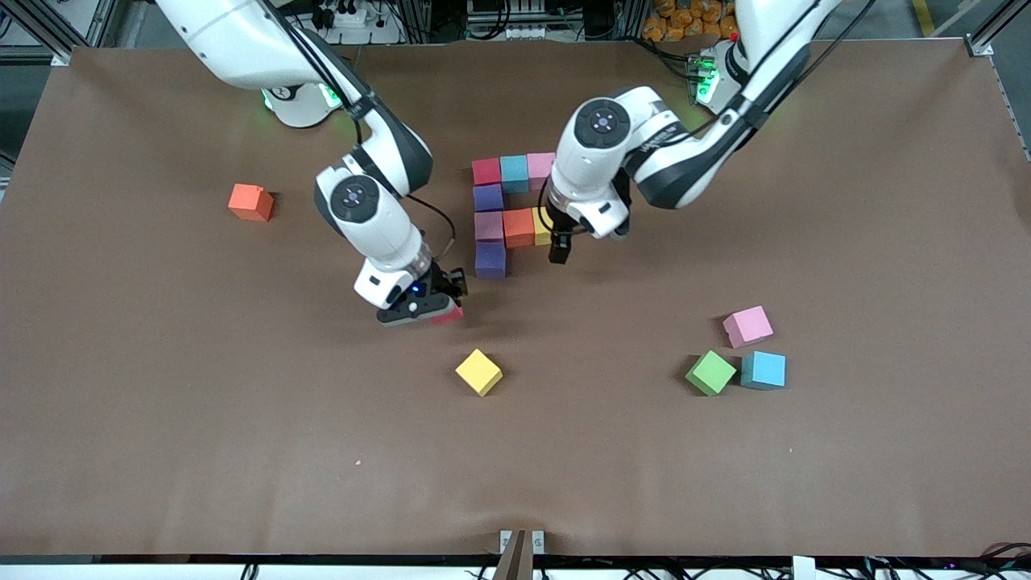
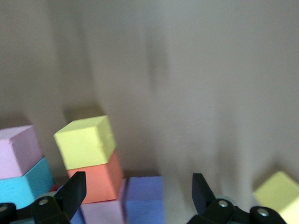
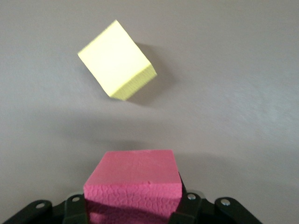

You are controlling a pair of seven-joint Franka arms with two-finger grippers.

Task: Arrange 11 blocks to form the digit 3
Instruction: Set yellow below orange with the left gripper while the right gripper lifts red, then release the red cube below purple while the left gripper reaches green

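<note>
Matt foam red block [image 3: 133, 184] showing a pebbled, dimpled face; yellow block [image 3: 116, 59] looking smooth and matt; brown table cover [image 1: 725, 467] lying dull; arm shells [image 1: 612, 145] gleaming as glossy white plastic.

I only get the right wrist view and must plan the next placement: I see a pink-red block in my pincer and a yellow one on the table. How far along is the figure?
Observer: Eight blocks stand joined: a top row, a column, a middle row.
Operator: And the left pincer?
Observer: The left pincer is open, empty, by the yellow end block.
Operator: Any spares?
Observer: An orange block lies toward the right arm's end.
</note>
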